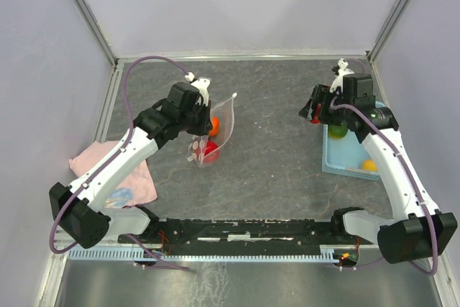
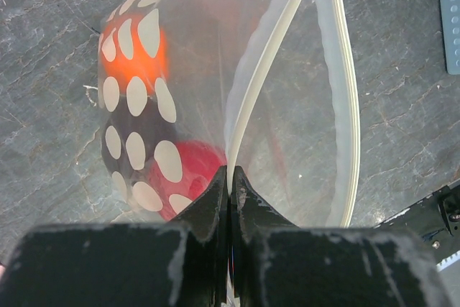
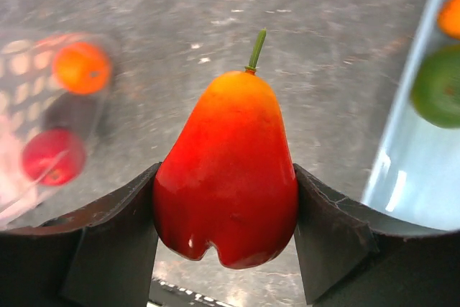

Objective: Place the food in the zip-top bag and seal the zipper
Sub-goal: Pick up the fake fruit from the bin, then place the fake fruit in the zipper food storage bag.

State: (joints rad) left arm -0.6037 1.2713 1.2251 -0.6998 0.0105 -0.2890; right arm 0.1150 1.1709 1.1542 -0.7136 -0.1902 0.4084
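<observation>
Two-arm scene, viewed from above and from each wrist. The left gripper (image 2: 228, 177) has its jaws pressed together on one whitish strip of the zipper (image 2: 253, 98), at the mouth edge of the zip-top bag (image 1: 224, 121). The second strip bows away from the first, so the mouth stands spread. The clear pouch, printed with white spots, lies left of centre on the grey table (image 1: 273, 156), with its lower part near the surface and its mouth raised. Two pieces of food are already inside: an orange fruit (image 2: 136, 52) farther in and a red fruit (image 2: 198, 163) nearer the gripper. The right gripper (image 3: 225, 206) has its jaws set wide around a pear-shaped fruit (image 3: 226, 177), glossy red below and shading to orange-yellow at its green stem; both fingers (image 3: 118, 235) touch its flanks. This gripper hangs over the table just beside the far left corner of the light-blue basket (image 1: 343, 165), well apart from the bag. A green fruit (image 1: 338, 131) and a yellow fruit (image 1: 369, 165) remain in the basket. A pink cloth (image 1: 118, 170) lies at the left edge of the table, partly under the left arm.
</observation>
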